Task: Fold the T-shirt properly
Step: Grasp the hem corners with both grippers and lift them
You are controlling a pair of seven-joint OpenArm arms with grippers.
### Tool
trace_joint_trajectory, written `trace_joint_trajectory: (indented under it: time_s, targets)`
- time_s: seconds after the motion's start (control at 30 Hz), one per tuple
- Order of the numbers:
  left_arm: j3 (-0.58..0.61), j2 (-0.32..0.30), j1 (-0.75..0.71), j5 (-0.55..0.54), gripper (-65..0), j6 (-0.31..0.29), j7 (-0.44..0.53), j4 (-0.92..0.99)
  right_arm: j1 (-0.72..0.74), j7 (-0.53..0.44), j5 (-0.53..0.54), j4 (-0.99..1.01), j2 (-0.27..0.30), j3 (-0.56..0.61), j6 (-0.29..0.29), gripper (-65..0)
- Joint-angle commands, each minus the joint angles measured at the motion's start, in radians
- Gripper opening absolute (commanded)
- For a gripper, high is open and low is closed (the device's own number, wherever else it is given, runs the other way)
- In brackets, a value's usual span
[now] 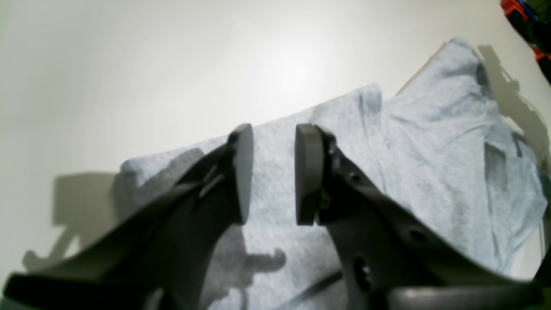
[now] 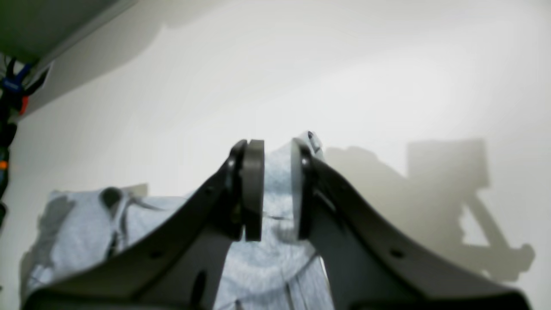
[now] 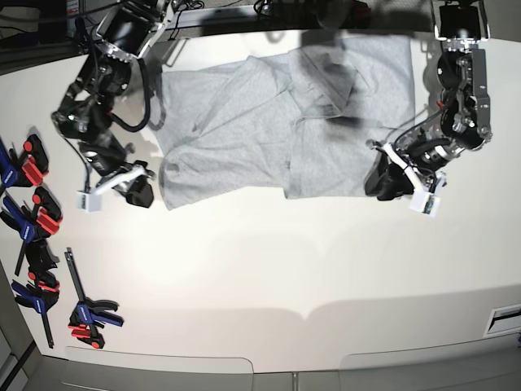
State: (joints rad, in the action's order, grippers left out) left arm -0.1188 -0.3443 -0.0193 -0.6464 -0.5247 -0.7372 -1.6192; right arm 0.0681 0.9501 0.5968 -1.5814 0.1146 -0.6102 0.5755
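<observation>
Dark grey left gripper fills the near view, jaws parted with nothing between them, above the light heather-grey cotton T-shirt; the shirt lies rumpled and partly folded on the white table; the dark right gripper stands narrowly open over the shirt's edge, gripping no cloth.

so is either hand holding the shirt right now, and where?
Neither, as far as shows. The left hand is open over the shirt, nothing between its pads. The right hand is open too, at the shirt's edge; cloth shows in the gap, apparently unpinched.
</observation>
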Motion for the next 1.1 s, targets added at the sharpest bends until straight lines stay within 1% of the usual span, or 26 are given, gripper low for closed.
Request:
trace_joint_trajectory:
  time_s: [0.0, 0.03, 0.07, 0.1, 0.13, 0.17, 0.2, 0.37, 0.43, 0.57, 0.83, 0.93, 1.07]
  targets:
    - [-0.005, -0.008, 0.006, -0.016, -48.7, -0.003, 0.019, -0.019, 0.004, -0.002, 0.053, -0.038, 0.014, -0.024, 0.021, -53.8]
    - [-0.005, -0.008, -0.002, -0.016, -47.2, -0.003, 0.019, -0.019, -0.008, 0.023, 0.101, -0.052, 0.019, -0.043, 0.027, -50.2]
    - [-0.005, -0.008, -0.011, -0.011, -44.5, -0.003, 0.019, -0.019, -0.021, 0.05, 0.137, -0.057, 0.025, -0.059, 0.036, -44.3]
    - [-0.005, -0.008, -0.02, -0.009, -41.4, -0.003, 0.019, -0.019, -0.036, 0.066, 0.147, -0.057, 0.03, -0.07, 0.042, -38.1]
    - [-0.005, -0.009, -0.031, -0.008, -38.9, -0.003, 0.019, -0.019, -0.056, 0.062, 0.141, -0.056, 0.034, -0.074, 0.042, -32.7]
    - [-0.005, -0.009, -0.04, -0.008, -37.8, -0.003, 0.019, -0.019, -0.078, 0.055, 0.139, -0.056, 0.038, -0.075, 0.04, -29.3]
    - [-0.005, -0.008, -0.05, -0.009, -37.8, -0.003, 0.02, -0.019, -0.1, 0.045, 0.14, -0.056, 0.039, -0.076, 0.037, -28.4]
    - [-0.005, -0.008, -0.066, -0.009, -37.8, -0.003, 0.025, -0.019, -0.152, 0.008, 0.14, -0.037, 0.039, -0.077, 0.038, -28.4]
    - [-0.005, -0.008, -0.066, -0.009, -37.9, -0.003, 0.027, -0.019, -0.148, -0.013, 0.14, 0.001, 0.04, -0.077, 0.038, -28.4]
    - [-0.005, -0.008, -0.066, -0.008, -37.9, -0.003, 0.027, -0.019, -0.109, -0.014, 0.14, 0.101, 0.049, -0.067, 0.038, -28.4]
    - [-0.005, -0.008, -0.066, -0.008, -37.9, -0.003, 0.027, -0.019, -0.035, 0.002, 0.132, 0.319, 0.054, -0.011, 0.038, -28.4]
    - [-0.005, -0.008, -0.066, -0.009, -37.9, -0.003, 0.031, -0.019, -0.033, 0.02, 0.132, 0.351, 0.054, 0.005, 0.038, -28.4]
    - [-0.005, -0.008, -0.066, -0.008, -37.9, -0.003, 0.035, -0.019, -0.033, 0.072, 0.133, 0.358, 0.054, 0.031, 0.038, -28.4]
